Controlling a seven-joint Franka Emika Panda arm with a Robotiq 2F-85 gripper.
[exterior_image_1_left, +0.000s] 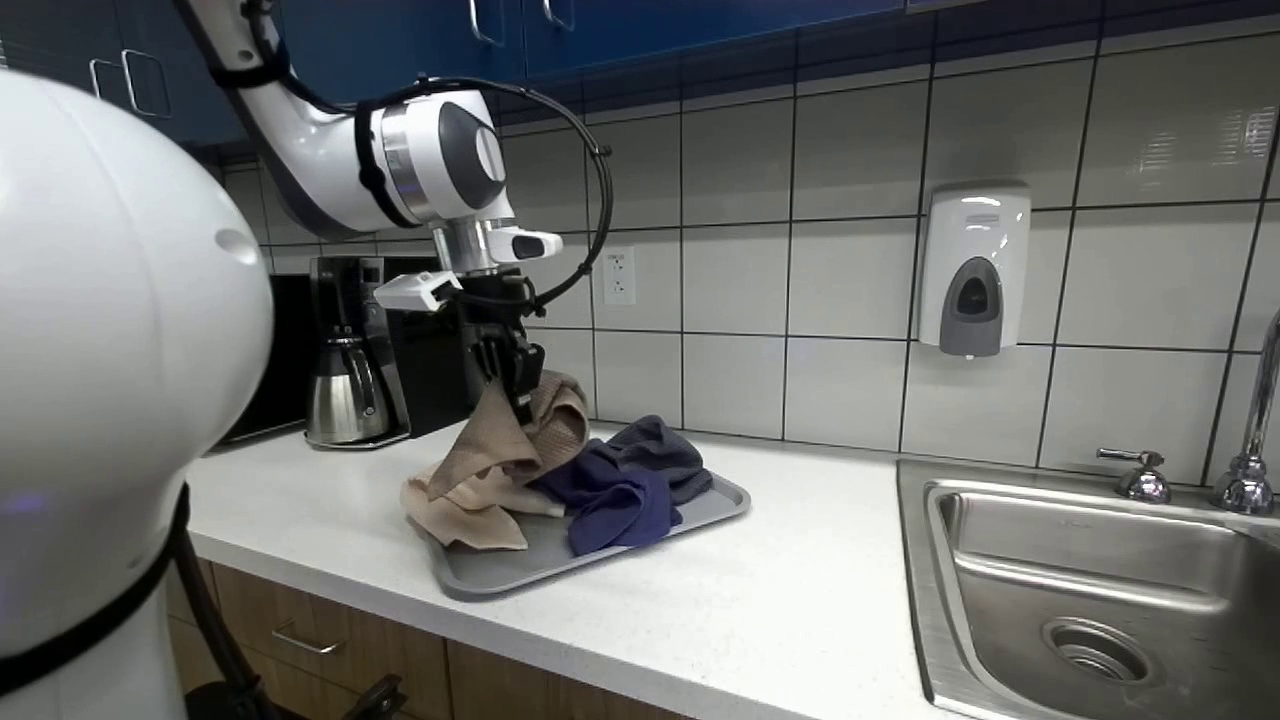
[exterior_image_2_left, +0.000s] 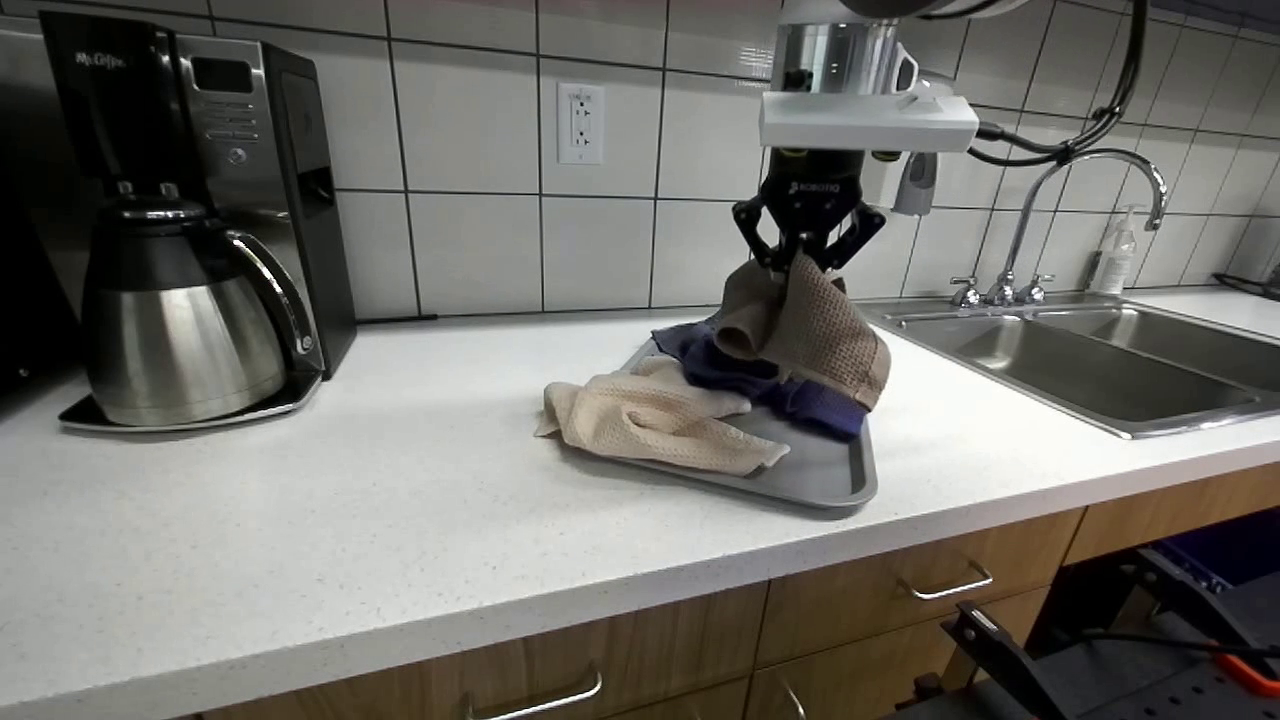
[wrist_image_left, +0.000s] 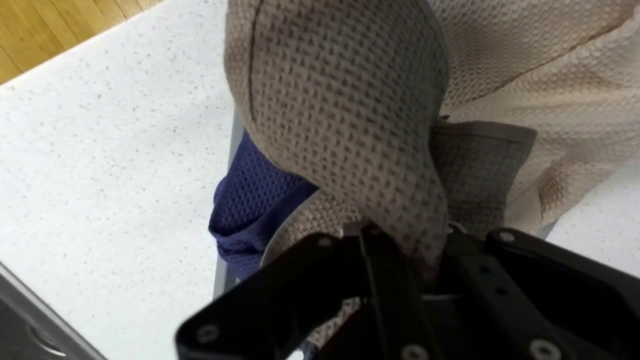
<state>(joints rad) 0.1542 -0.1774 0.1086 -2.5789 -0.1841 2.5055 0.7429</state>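
Jaws are squeezed almost together on the brown towel (exterior_image_2_left: 828, 340), arm (exterior_image_1_left: 340, 175) bent, gripper (exterior_image_2_left: 802, 264) aimed straight down over the tray (exterior_image_2_left: 825, 470), one corner near the counter's (exterior_image_2_left: 400, 500) front edge.

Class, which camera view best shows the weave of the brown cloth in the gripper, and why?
The wrist view: there the brown cloth looms close, its weave plain, though the picture's top edge crops it. Both exterior views show it smaller, folded and hanging from the gripper, with fainter texture.
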